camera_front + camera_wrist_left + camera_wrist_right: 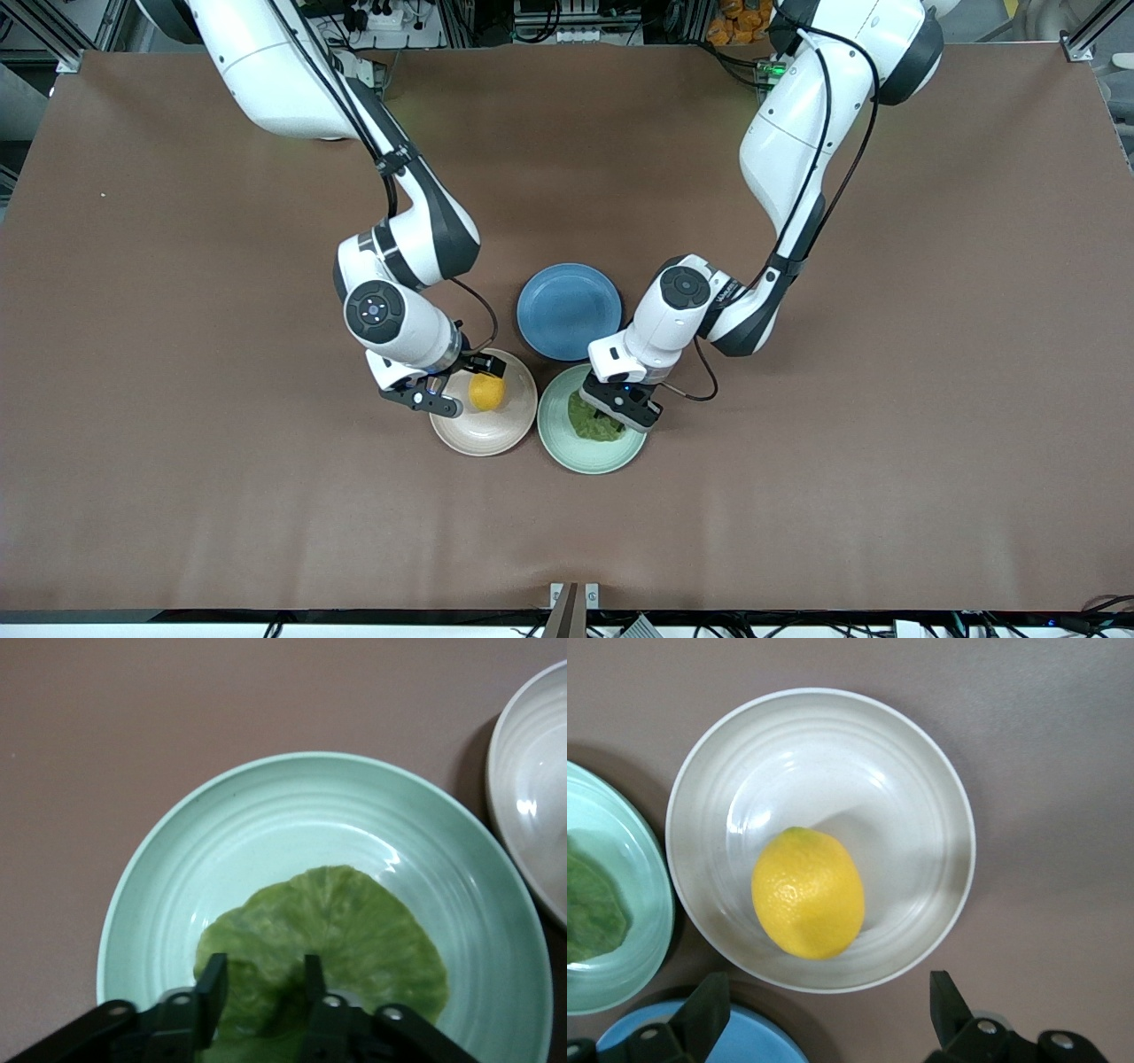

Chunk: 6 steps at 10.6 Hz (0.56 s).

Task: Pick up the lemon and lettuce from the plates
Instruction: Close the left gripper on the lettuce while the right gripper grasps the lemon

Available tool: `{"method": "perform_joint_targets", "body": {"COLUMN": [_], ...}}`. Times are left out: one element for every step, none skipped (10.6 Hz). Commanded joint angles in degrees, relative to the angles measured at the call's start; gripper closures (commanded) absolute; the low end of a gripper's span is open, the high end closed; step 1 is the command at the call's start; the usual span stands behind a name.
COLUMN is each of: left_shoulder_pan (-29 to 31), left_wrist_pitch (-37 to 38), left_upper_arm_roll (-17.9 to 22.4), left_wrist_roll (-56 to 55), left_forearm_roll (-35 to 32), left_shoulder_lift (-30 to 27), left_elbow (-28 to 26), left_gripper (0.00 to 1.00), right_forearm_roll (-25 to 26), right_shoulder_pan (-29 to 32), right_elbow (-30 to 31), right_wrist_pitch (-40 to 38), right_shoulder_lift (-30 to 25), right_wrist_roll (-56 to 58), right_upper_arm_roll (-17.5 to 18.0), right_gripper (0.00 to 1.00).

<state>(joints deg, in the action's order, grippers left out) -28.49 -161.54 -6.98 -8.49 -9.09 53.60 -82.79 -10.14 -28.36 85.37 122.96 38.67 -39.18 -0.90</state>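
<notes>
The lemon (pixel 486 391) lies in the beige-pink plate (pixel 496 434); in the right wrist view the lemon (pixel 808 893) is a little off the middle of that plate (pixel 912 797). My right gripper (pixel 456 385) (pixel 827 985) is open and empty, well above that plate and the lemon. The lettuce (pixel 594 425) (pixel 354 930) lies in the mint-green plate (pixel 567 443) (pixel 266 815). My left gripper (pixel 620 406) (pixel 262 985) is down in that plate, closing around a bunched part of the lettuce, whose remaining part rests flat.
A blue plate (pixel 569 310) (pixel 744 1045) stands empty, farther from the front camera than the two plates and touching distance from both. The beige plate's rim (pixel 532 815) and the green plate (pixel 629 904) sit side by side. Brown table cloth lies all round.
</notes>
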Motion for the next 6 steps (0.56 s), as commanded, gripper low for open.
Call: {"method": "perform_joint_targets", "body": {"left_shoulder_pan": [-0.7, -0.7, -0.6, -0.6, -0.7, -0.5], "left_wrist_pitch": [1.7, 1.7, 2.1, 2.8, 3.2, 3.7], "left_upper_arm_roll": [0.7, 0.7, 0.7, 0.7, 0.7, 0.7], "left_wrist_roll": [-2.8, -2.9, -2.9, -2.9, -2.9, -2.9], "left_forearm_roll": [-0.9, -0.9, -0.8, -0.8, -0.8, -0.7], "left_shoulder_lift": [-0.5, -0.5, -0.6, -0.7, -0.7, -0.9], "left_elbow": [-0.1, -0.1, -0.1, -0.1, 0.0, 0.1], "left_gripper": [0.63, 0.63, 0.63, 0.63, 0.65, 0.64], "right_forearm_roll": [-0.2, -0.2, -0.1, -0.1, -0.1, -0.1], "right_shoulder_pan": [-1.7, -2.1, -2.6, -2.8, -3.1, -3.5], "right_elbow": [-2.0, -2.0, -1.9, -1.8, -1.7, -1.5], "right_wrist_pitch": [2.8, 3.6, 3.7, 3.7, 3.9, 5.1], "right_shoulder_lift": [2.8, 3.3, 3.4, 3.7, 4.2, 4.9], "right_wrist_roll": [-2.4, -3.1, -3.6, -3.7, -3.8, -4.2], "right_upper_arm_roll": [-0.9, -0.9, -1.0, -1.0, -1.0, -1.0], "right_gripper": [0.0, 0.0, 0.0, 0.0, 0.0, 0.0]}}
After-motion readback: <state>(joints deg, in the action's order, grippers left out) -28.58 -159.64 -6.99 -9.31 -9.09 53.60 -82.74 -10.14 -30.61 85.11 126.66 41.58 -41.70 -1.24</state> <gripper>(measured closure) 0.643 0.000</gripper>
